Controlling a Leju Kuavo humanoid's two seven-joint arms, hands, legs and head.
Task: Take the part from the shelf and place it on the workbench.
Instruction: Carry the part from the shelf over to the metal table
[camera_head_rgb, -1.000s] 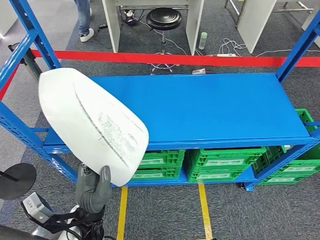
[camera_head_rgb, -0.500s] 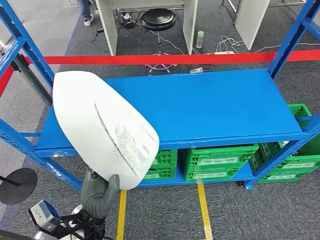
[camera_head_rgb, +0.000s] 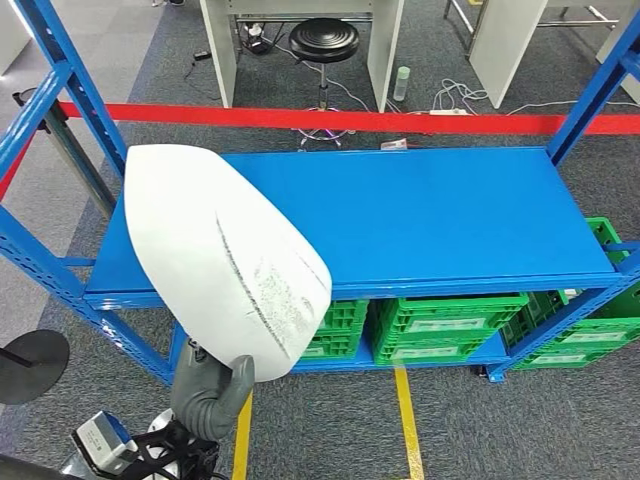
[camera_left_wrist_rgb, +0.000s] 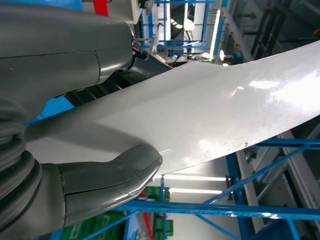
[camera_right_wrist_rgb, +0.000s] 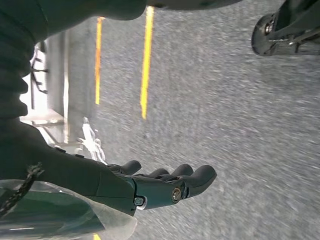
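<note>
A large white curved part with grey scuff marks is held up in front of the blue shelf. My left hand grips its lower edge from below. In the left wrist view the grey thumb presses on the white part and the darker fingers lie on its other side. My right hand hangs beside my body over the grey floor, fingers stretched out and slightly apart, holding nothing.
The shelf's top board is bare. Green crates fill the level below it. A red tape runs behind the shelf, with a black stool and white desk legs beyond. Yellow floor lines run toward me.
The whole view has shifted as the camera moved. The white part and my left hand sit further right and a little lower in the picture than one second ago. The grip is unchanged.
</note>
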